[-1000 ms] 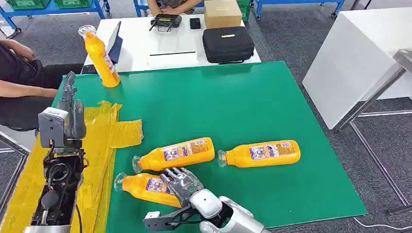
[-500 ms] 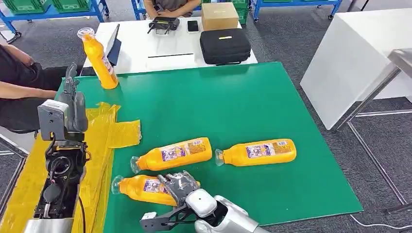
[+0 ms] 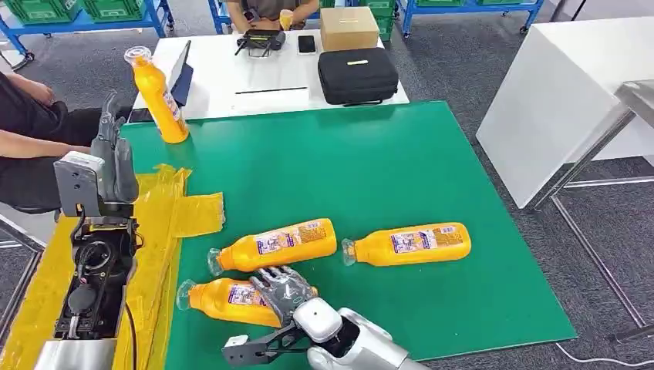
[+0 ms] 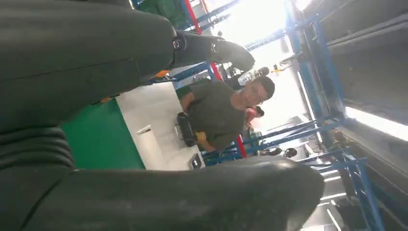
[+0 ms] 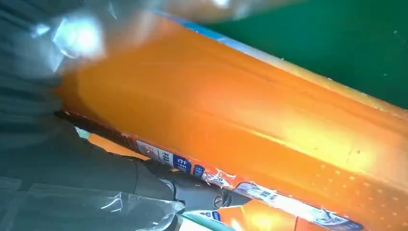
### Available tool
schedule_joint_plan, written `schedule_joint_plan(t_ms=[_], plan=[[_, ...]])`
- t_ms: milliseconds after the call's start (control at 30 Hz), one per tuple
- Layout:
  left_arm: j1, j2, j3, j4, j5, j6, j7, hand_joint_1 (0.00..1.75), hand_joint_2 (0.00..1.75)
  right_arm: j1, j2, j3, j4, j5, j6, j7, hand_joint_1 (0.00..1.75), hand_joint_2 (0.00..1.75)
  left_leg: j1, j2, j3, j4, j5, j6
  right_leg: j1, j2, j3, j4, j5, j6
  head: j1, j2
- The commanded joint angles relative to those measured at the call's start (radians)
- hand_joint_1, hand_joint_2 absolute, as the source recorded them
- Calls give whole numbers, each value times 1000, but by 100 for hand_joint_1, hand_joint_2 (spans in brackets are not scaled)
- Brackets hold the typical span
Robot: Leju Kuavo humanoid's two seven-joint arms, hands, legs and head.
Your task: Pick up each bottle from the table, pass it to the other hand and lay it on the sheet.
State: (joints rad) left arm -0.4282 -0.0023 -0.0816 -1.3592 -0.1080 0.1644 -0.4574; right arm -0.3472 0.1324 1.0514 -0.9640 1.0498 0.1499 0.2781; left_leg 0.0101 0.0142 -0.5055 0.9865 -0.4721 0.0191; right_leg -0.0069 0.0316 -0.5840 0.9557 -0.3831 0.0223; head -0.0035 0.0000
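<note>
Nearest the table edge, right hand (image 3: pixel 284 291) rests open on an orange bottle (image 3: pixel 224 299), label print unreadable.

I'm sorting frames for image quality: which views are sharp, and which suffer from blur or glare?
Head view: sharp and evenly lit across the green table mat. Left wrist view: blown-out backlight behind the dark, soft left hand. Right wrist view: the lying orange plastic bottle is too close and blurred, with bright glare.

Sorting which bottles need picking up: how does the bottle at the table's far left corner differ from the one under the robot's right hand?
The far-corner bottle stands upright, untouched; the near bottle lies on its side with the right hand on it. Both are orange, labelled, clear-capped.
</note>
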Motion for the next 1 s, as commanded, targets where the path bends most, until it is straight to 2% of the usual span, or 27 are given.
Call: schedule_joint_plan(t_ms=[33, 67, 100, 167, 267, 300, 367, 400, 433, 467, 500, 567, 600, 667, 700, 733, 767, 800, 867, 900, 967, 1000], plan=[[-42, 3, -41, 119, 12, 2, -8, 0, 0, 77, -49, 11, 227, 20, 3, 21, 0, 175, 2, -9, -12, 4, 2, 0, 2, -10, -8, 1, 0, 2, 0, 0], [-42, 3, -41, 119, 12, 2, -8, 0, 0, 77, -49, 11, 227, 20, 3, 21, 0, 175, 2, -9, -12, 5, -1, 2, 2, -10, -10, 2, -1, 2, 0, 0], [-42, 3, -41, 119, 12, 2, -8, 0, 0, 77, -49, 11, 227, 20, 3, 21, 0, 175, 1, -12, -19, 6, 1, 2, 2, -14, -21, 2, 1, 2, 0, 0], [-37, 5, -41, 120, 14, 2, -9, 0, 0, 80, -51, 8, 231, 21, 0, 27, 0, 175, 2, -8, -12, 4, -2, 3, 4, -9, -18, 1, -1, 2, 0, 0], [-28, 13, -43, 114, 22, 8, -16, 0, 0, 92, -52, -8, 241, 26, -30, 55, 0, 175, 2, -10, -17, 1, 2, 3, 3, -11, -21, -2, 2, 1, 0, 0], [-28, 16, -44, 113, 25, 9, -18, 0, 0, 94, -47, -14, 245, 27, -43, 64, 0, 175, 2, -8, -12, 0, 1, 3, 3, -9, -11, -2, 1, 1, 0, 0], [-23, 22, -45, 112, 30, 12, -20, 0, 0, 101, -46, -26, 244, 24, -58, 75, 0, 175, 2, -9, -13, 0, 7, 0, 3, -10, -10, -1, 6, 0, 0, 0], [-27, 22, -45, 114, 32, 13, -21, 0, 0, 102, -43, -28, 243, 23, -59, 77, 0, 175, 3, -6, -9, 1, 5, 0, 4, -7, -6, 0, 5, -1, 0, 0], [-30, 24, -46, 119, 35, 14, -23, 0, 0, 106, -42, -33, 246, 20, -60, 79, 0, 175, 2, -10, -17, 1, 8, 0, 3, -11, -13, -1, 8, -1, 0, 0], [-33, 25, -47, 123, 39, 14, -24, 0, 0, 106, -41, -36, 252, 17, -59, 80, 0, 175, 3, -8, -15, 2, 2, 0, 4, -9, -13, 1, 3, -1, 0, 0], [-39, 24, -49, 122, 39, 13, -24, 0, 0, 105, -39, -36, 252, 16, -59, 80, 0, 175, 2, -10, -21, 0, 6, 1, 3, -12, -17, -2, 7, -1, 0, 0], [-41, 24, -49, 123, 39, 13, -24, 0, 0, 104, -38, -36, 253, 16, -59, 80, 0, 175, 4, -7, -13, 5, 0, 1, 5, -8, -16, 2, 2, -2, -1, 0], [-41, 24, -49, 123, 39, 13, -24, 0, 0, 104, -38, -36, 253, 16, -59, 80, 0, 175, 3, -11, -25, 6, 4, 0, 4, -13, -28, 2, 6, -2, -1, 0], [-40, 24, -50, 130, 42, 15, -25, 0, 0, 104, -38, -38, 265, 13, -58, 80, 0, 175, 4, -8, -17, 3, 0, 1, 6, -9, -24, 1, 4, -2, 0, 0], [-38, 25, -51, 129, 44, 15, -26, 0, 0, 106, -40, -42, 267, 7, -58, 76, 166, 175, 3, -11, -26, 4, 3, 1, 5, -13, -29, 1, 5, -2, 0, 0], [-35, 25, -52, 127, 45, 16, -27, 0, 0, 107, -42, -43, 269, 5, -58, 73, 175, 175, 3, -10, -26, 1, 4, 1, 5, -12, -30, -1, 6, -2, 0, 0], [-39, 24, -53, 127, 44, 16, -25, 0, 0, 104, -39, -44, 269, 4, -58, 73, 175, 175, 3, -8, -20, -1, 6, 1, 5, -8, -25, -1, 7, -2, 0, 0], [-37, 24, -55, 126, 46, 15, -26, 0, 0, 105, -38, -44, 276, 1, -57, 71, 175, 175, 3, -9, -26, -2, 9, 1, 5, -10, -27, -4, 10, -3, 0, 0], [-41, 20, -58, 124, 45, 14, -25, 0, 0, 102, -34, -47, 278, -2, -57, 70, 175, 175, 4, -7, -21, 0, 9, 1, 6, -8, -18, -1, 13, -3, 1, 0], [-39, 20, -58, 121, 44, 14, -24, 0, 0, 103, -33, -50, 278, -5, -56, 68, 175, 175, 3, -9, -26, 0, 11, 0, 5, -11, -23, -1, 14, -4, 0, 0], [-34, 21, -56, 109, 43, 11, -24, 0, 0, 104, -32, -54, 267, -11, -53, 67, 175, 175, 4, -7, -22, 2, 7, 1, 6, -8, -19, 0, 12, -5, 0, 0], [-29, 22, -54, 104, 43, 10, -24, 0, 0, 108, -36, -55, 261, -12, -49, 66, 175, 175, 4, -12, -31, 6, 9, 1, 5, -13, -35, 3, 12, -5, 0, 0]])
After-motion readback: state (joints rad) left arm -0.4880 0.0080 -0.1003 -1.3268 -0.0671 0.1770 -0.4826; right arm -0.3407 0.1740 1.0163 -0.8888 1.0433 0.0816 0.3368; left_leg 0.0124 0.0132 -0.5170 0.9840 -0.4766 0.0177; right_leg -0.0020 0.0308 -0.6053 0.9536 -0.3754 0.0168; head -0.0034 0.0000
